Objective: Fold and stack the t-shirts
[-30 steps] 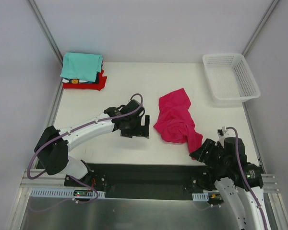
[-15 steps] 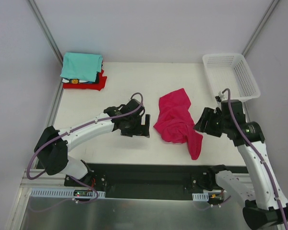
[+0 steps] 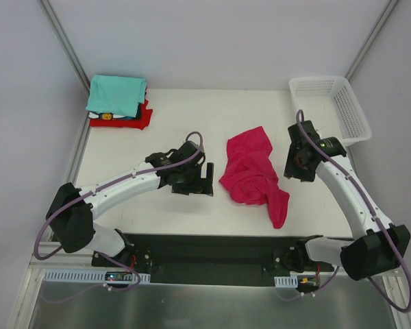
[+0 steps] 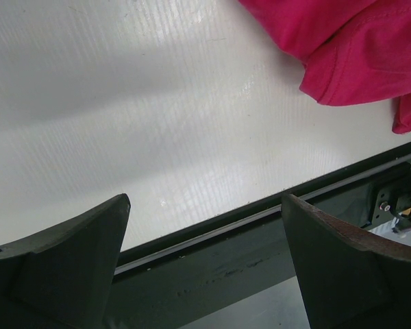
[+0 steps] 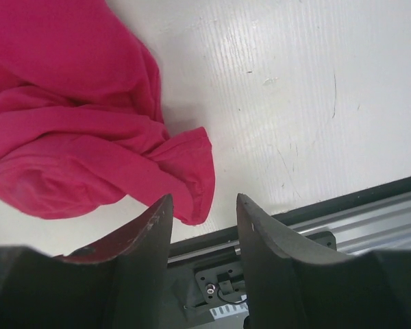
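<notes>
The magenta t-shirt (image 3: 250, 171) lies crumpled in soft folds mid-way across the ribbed white table (image 3: 171, 123). Only the overhead view shows the folded stack (image 3: 118, 103) at the far-left corner. The left gripper (image 4: 205, 260) gapes wide and the right gripper (image 5: 204, 233) stands narrow, both empty.

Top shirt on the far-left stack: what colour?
The top shirt is teal; it shows best in the top external view.

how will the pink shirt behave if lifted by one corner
Probably floppy: the pink t-shirt lies crumpled in soft folds, so it would likely drape and hang. Pushed, it would probably bunch rather than slide across the table.
</notes>
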Robot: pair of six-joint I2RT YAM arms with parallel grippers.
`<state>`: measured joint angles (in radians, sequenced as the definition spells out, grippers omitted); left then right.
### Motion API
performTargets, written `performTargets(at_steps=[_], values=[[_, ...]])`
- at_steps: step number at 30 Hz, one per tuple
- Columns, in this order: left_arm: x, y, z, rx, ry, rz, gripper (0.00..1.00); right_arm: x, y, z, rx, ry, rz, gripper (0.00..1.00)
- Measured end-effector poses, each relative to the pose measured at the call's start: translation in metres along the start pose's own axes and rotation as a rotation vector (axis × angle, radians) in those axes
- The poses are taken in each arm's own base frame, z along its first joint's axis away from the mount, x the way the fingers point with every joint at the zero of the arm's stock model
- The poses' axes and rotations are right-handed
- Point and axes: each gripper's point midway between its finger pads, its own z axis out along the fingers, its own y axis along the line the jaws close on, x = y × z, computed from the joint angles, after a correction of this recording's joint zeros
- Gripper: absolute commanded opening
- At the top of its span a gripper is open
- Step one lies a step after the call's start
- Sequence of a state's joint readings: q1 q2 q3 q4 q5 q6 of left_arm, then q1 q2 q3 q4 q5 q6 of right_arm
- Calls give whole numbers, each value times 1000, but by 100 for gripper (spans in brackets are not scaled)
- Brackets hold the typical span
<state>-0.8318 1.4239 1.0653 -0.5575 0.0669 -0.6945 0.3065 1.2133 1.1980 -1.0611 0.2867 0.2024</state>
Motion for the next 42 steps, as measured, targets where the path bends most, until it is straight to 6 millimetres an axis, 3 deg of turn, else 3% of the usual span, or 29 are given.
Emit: performTargets(at_steps=[18,28,42], values=[[-1,2,-18,22,-54,4,93,42,10,82,-3,285,117,36],[-1,2,-20,25,-58,4,94,47,18,97,-40,320,113,36],[0,3,-27,26,-66,4,93,51,6,118,-1,379,128,36]])
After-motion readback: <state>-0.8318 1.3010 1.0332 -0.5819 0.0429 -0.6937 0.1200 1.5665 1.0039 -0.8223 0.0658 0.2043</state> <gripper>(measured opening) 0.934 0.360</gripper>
